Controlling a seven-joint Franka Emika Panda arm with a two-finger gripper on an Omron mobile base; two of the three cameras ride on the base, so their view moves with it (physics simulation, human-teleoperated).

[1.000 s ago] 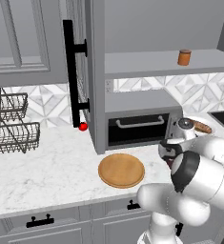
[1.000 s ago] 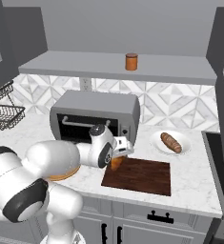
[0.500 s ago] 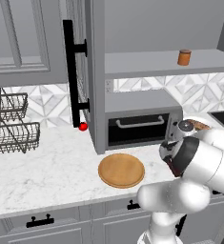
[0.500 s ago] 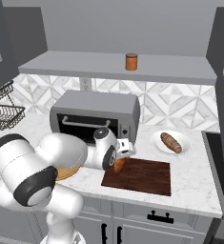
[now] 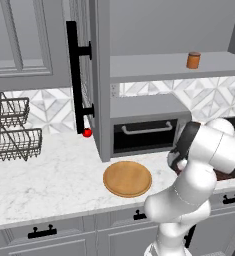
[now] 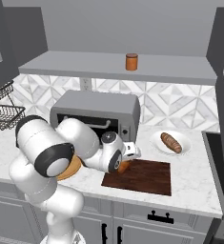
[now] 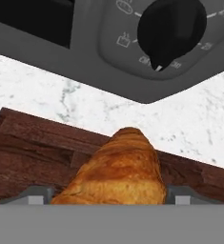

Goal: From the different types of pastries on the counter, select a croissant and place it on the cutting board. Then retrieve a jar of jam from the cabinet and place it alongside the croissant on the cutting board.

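My gripper [image 7: 108, 194] is shut on the croissant [image 7: 118, 171], a plump ridged golden-brown pastry that sits between the two fingertips [image 7: 37, 193]. It hangs low over the left end of the dark reddish-brown cutting board [image 7: 32, 147]. From the right base, the gripper [image 6: 128, 158] is at the board's [image 6: 144, 176] left edge, with a bit of croissant [image 6: 124, 167] showing under it. Whether the croissant touches the board is unclear. The jar of jam [image 6: 131, 62] stands on the grey cabinet shelf [image 6: 85, 66], also seen as the jar [image 5: 193, 60].
A toaster oven [image 6: 96, 112] stands just behind the board, its dial [image 7: 170, 28] close to the hand. The long thin pastry [image 6: 171, 142] lies on a white plate to the right. A round tan board [image 5: 127, 178], the open cabinet door [image 5: 81, 75] and wire baskets [image 5: 9, 130] are to the left.
The hand has moved a little right and down over the board's left end with the croissant still held. The arm's elbow has swung round.
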